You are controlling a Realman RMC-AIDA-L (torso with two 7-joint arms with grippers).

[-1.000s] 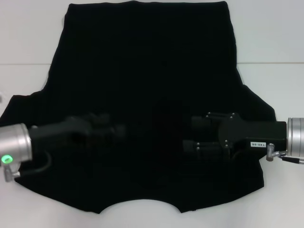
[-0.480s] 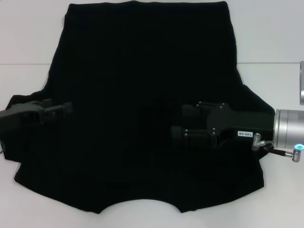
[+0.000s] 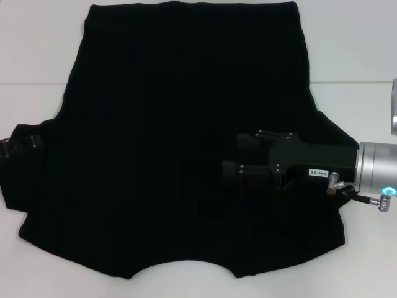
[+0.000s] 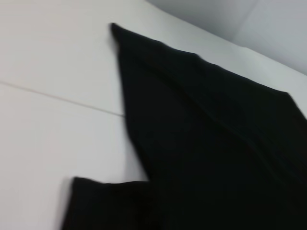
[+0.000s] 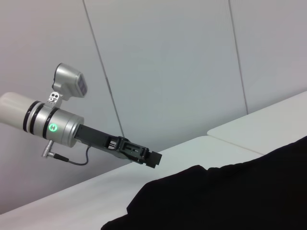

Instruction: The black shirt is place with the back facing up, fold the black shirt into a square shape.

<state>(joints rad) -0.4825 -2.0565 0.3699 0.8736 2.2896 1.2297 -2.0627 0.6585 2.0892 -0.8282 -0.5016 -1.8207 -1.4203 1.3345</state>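
Black cloth: the black shirt (image 3: 186, 143) lies spread flat on the white table (image 3: 353, 43), hem far, collar near, no fold made. My left gripper (image 3: 15, 146) has withdrawn from mid-shirt to the left sleeve edge; I cannot tell its opening. My right gripper (image 3: 232, 167) has crept left over the right chest, fingers apart, holding nothing. Judgement: both repositioning for a sleeve fold.

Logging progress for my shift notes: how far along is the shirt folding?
Barely begun. Done: the black shirt lies spread flat on the white table, no fold visible. In hand: the right gripper hovers over its middle; the left gripper sits at the left sleeve edge. Left: every fold into a square.
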